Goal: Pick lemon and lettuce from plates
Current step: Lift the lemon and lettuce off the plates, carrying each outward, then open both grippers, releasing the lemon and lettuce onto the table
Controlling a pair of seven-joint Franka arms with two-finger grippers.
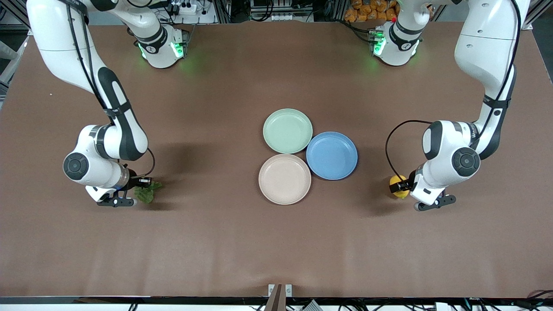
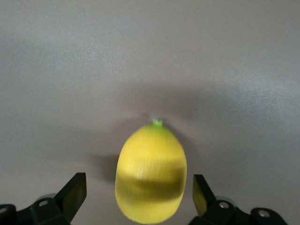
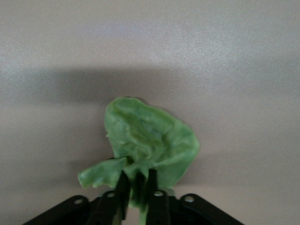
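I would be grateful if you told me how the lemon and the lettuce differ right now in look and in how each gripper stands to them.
The lemon is a smooth yellow oval; the lettuce is a crinkled green leaf. The left gripper has its jaws wide open, clear of the lemon on both sides; the right gripper has its jaws narrow, opening around the lettuce's edge. Both are off the plates, each toward its own arm's end of the table.

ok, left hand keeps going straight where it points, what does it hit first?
The lemon: it sits between the left hand's open fingers, which stand clear of it on both sides. Past it, only bare table, though how close that is stays unclear.
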